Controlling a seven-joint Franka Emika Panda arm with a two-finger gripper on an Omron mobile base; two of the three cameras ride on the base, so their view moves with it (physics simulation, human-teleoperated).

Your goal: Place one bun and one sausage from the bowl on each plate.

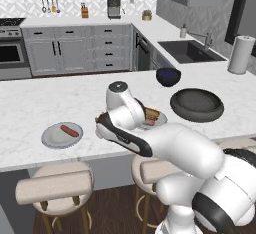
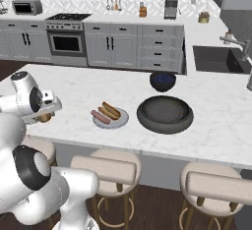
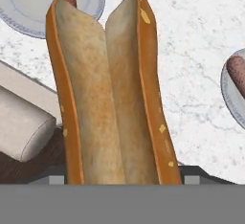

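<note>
- Golden-brown bun (image 3: 107, 94) sits clamped in the claw (image 3: 119, 180), split side toward the hand camera, above the white marble tabletop (image 1: 30, 103).
- Left plate (image 1: 52, 137) carries one sausage (image 1: 69, 130).
- Right plate (image 2: 120, 121) carries a bun (image 2: 111, 109) and a sausage (image 2: 100, 117) side by side.
- Navy bowl (image 2: 162, 81) stands behind a dark pan (image 2: 165, 113).

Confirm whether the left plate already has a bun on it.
No. The left plate carries only a sausage; the second bun is in the end effector, above the counter.
</note>
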